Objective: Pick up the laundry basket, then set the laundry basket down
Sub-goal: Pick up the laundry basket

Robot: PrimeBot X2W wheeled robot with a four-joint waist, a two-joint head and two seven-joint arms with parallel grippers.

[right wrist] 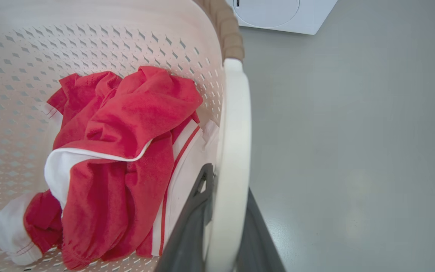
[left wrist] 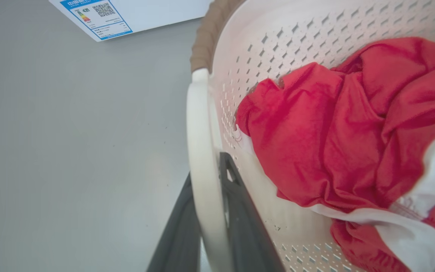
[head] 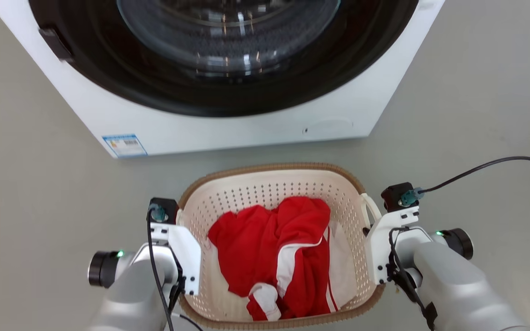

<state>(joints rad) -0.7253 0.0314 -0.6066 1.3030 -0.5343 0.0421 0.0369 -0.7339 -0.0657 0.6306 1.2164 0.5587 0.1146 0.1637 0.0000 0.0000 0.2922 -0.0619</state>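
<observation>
Two grippers: we hold the basket (head: 269, 166) from both sides, one loop handle each.
Left gripper (left wrist: 207, 170): narrow, clamped on the left handle (left wrist: 198, 124), one dark finger inside the loop and one outside.
Right gripper (right wrist: 228, 181): narrow, clamped on the right handle (right wrist: 236, 113) in the same way.
Basket place: in front of the washer (head: 228, 124), between our two wrists. We cannot tell whether it rests on the floor (head: 39, 193) or hangs just off it.
Load: a red and white garment (head: 269, 248), crumpled in the bottom.
Head view gives: the whole brown rim, the washer's dark round door (head: 228, 46), and a black cable (head: 499, 162) looping from our right wrist.
Wrist views give: the fingers on the handles, which the head view hides under our wrists.
Right wrist view adds: a round cover (right wrist: 266, 9) low on the washer's front.
Writing: a blue-edged sticker (left wrist: 96, 17) on the washer's lower corner. The left wrist view shows its QR code and coloured energy bars, but the print is too small for us to read.
</observation>
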